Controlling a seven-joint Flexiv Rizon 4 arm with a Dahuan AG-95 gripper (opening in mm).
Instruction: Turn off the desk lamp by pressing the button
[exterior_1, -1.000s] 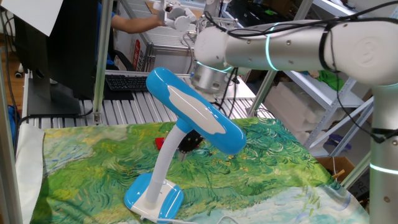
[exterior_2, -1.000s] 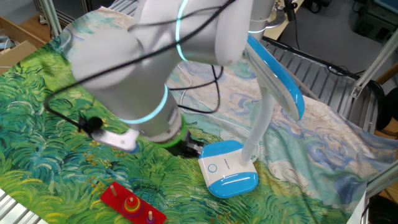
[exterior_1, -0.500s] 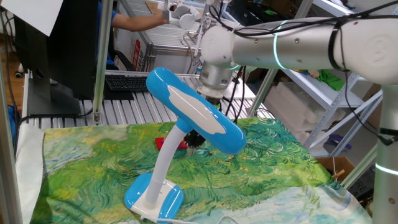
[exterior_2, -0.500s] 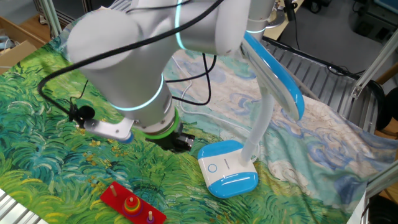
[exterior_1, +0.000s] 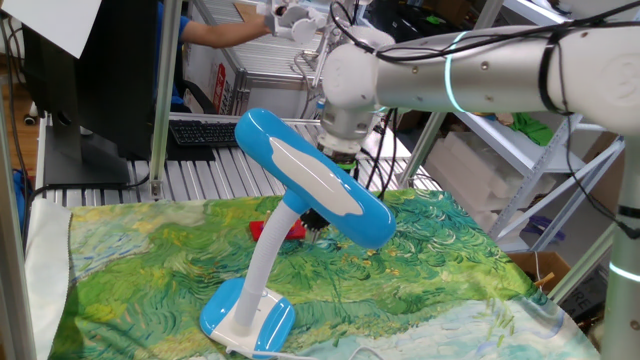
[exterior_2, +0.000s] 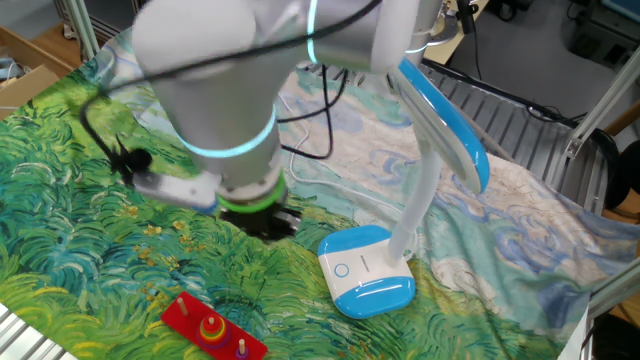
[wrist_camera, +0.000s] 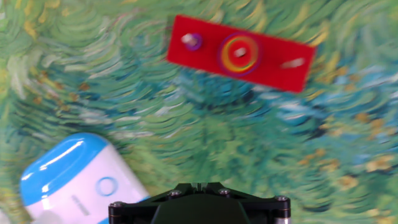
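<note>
- the lamp (exterior_2: 420, 190) stood on the painted cloth (exterior_2: 60, 230), its blue-and-white base (exterior_2: 366, 272) near the cloth's front edge, the long blue head (exterior_1: 312, 178) slanting overhead.
- my pincer (exterior_2: 262, 222) hung just left of the base in the other fixed view, pointing down; its tips were in sight there, and i took it as clenched with nothing in it.
- the round button (wrist_camera: 106, 186) showed on the base's top in the hand view, low and left of centre, not under the hand.
- to press well i judged i should centre over that ring first, then drop straight.
- clenched tips suit a poke; a slanted push might skid the base.
- the red peg board (wrist_camera: 240, 53) lay apart, no obstacle.
</note>
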